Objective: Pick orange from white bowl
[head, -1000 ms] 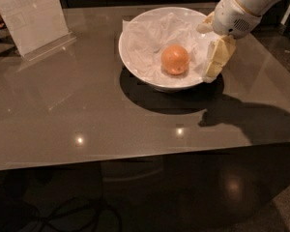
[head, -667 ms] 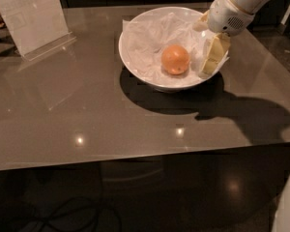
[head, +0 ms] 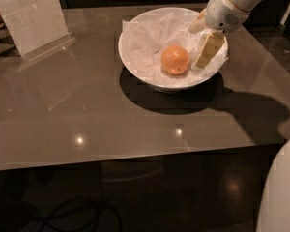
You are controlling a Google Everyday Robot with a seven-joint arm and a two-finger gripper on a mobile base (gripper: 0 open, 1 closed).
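Note:
The orange lies on crumpled white paper in the middle of the white bowl, which stands on the glossy grey table. My gripper comes down from the upper right and hangs inside the bowl's right side, just right of the orange and not touching it. Its two cream fingers stand apart, open and empty.
A clear acrylic sign stand stands at the table's back left. The table's front edge runs across below the bowl, with dark floor and cables beneath. Part of my white body shows at the lower right.
My gripper has moved left, from the bowl's right rim further into the bowl, closer to the orange. The orange and bowl have not moved.

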